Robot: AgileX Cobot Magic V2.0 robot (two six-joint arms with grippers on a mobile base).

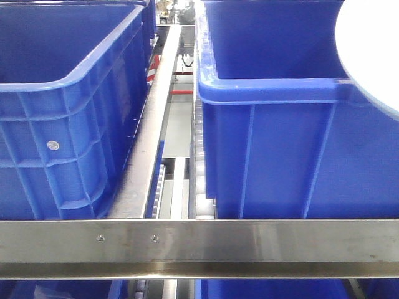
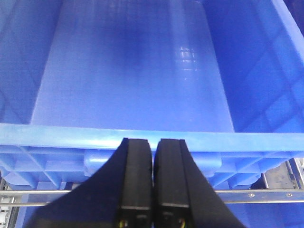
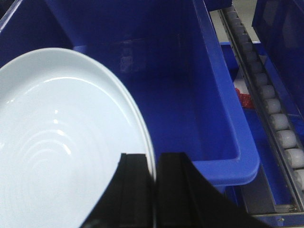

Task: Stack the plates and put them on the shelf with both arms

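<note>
Black fingers of the right tool (image 3: 155,199) pinch the rim of the plates (image 3: 61,152), which look like two stacked together, though I cannot be sure of the count. They hang tilted over the open mouth of a blue crate (image 3: 209,109) on the shelf (image 1: 199,240), whose bare floor lies ahead of and below the tool, with a roller track (image 3: 273,109) off to its right. The left tool (image 2: 153,190) is pressed together on nothing, hovering just short of the near rim of another blue crate (image 2: 128,76). My guess is that the placing step is under way; next the right tool should lower the plates level onto the crate floor before letting go.
</note>
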